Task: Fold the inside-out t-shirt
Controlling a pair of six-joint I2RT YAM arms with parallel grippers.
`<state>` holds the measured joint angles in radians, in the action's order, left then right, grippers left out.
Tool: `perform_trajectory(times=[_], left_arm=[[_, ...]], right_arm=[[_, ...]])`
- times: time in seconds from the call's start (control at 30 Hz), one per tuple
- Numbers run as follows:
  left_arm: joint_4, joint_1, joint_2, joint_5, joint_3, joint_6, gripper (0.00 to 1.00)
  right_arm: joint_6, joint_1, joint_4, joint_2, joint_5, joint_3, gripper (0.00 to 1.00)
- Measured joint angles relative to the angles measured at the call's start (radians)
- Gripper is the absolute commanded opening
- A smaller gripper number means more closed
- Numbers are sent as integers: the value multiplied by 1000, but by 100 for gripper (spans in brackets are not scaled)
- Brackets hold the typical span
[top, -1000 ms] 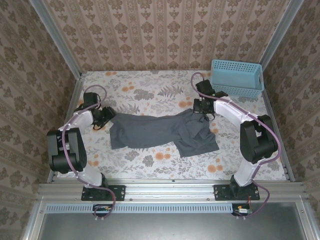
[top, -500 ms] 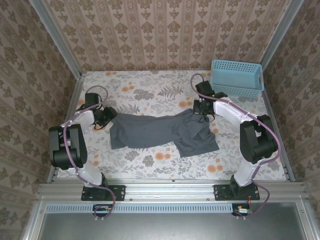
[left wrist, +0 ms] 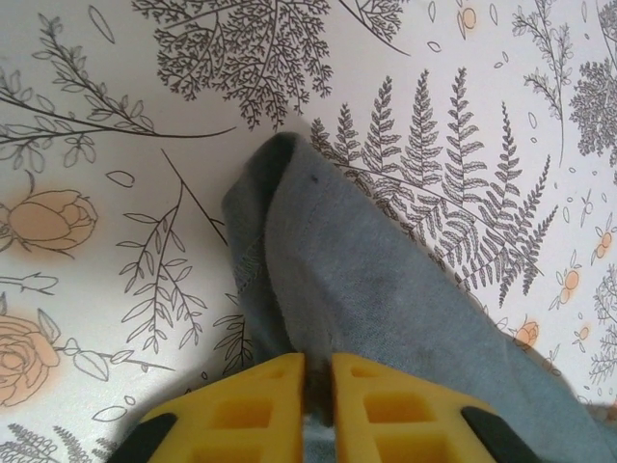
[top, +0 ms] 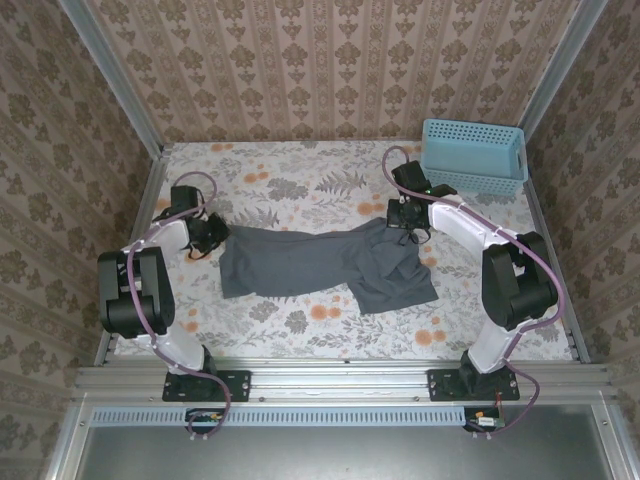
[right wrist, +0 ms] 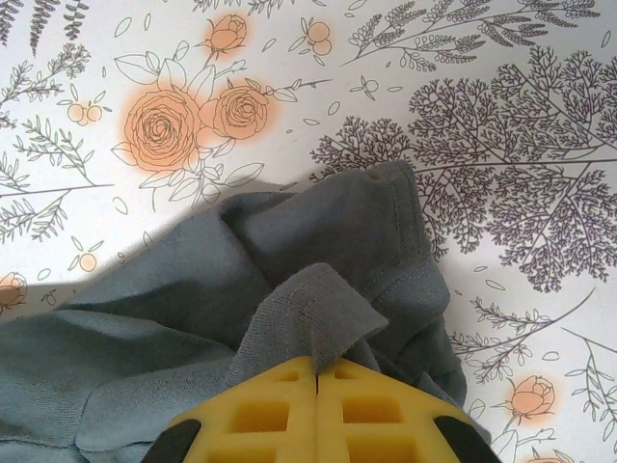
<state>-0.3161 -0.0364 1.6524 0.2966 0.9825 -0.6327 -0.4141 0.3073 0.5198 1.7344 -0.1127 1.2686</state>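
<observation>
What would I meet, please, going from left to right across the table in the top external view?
The left hand, closing on the shirt's left end → dark grey t-shirt → right hand, shut on the shirt's right part → light blue basket.

Left pincer (left wrist: 318, 365) closing, right pincer (right wrist: 317, 374) clamped

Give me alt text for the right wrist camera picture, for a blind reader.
The yellow right pincer, shut, pinches a hemmed fold of the dark grey t-shirt. The shirt lies on a white table cover printed with orange roses and grey ferns.
</observation>
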Motion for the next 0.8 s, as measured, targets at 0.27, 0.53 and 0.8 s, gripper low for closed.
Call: perform_trajectory(times=[0.27,0.53,0.8], left_arm=[[-15,10,0,-13,41,13,0],[-65,23,-167,-149,7,12,0],[-74,36,-383,-274,-97,8,0]], right_arm=[[0,0,1,-16,12,-5,0],[-9,132,56,-153,-84,-50,0],[-90,468,116,-212,-165,-124,0]])
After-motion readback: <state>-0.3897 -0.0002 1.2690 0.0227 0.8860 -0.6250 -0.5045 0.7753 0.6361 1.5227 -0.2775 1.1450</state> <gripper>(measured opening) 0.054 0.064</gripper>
